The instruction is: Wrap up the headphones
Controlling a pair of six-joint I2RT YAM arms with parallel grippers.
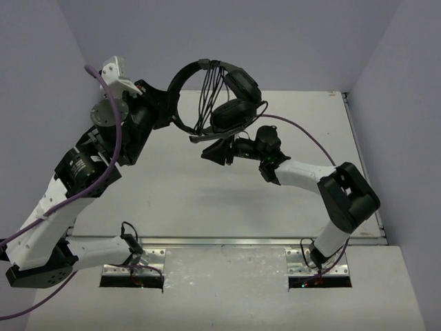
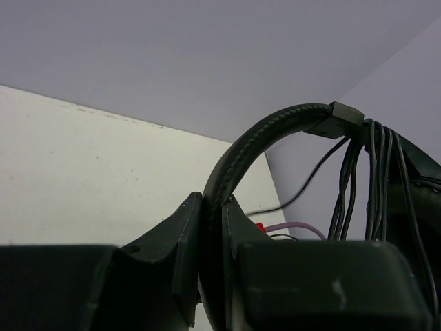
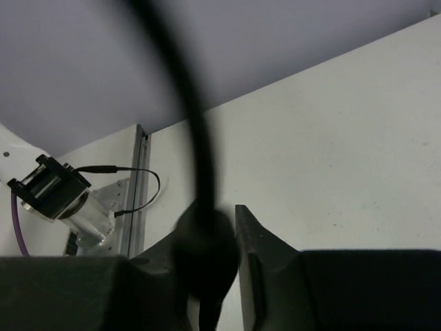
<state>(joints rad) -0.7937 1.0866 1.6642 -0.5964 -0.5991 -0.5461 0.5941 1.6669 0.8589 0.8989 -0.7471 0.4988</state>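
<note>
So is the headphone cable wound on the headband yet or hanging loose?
Partly wound: several cable strands loop over the headband beside the earcups, while one length runs on into the right gripper.

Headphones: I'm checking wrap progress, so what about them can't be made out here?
- Right wrist view: black strand in the right tool is blurred, too near the lens; cable or mic boom unclear.
- Left wrist view: black over-ear headphones' earcups mostly hidden behind thin black cable loops and the right edge.
- Top view: cable's end lost among loops.
</note>
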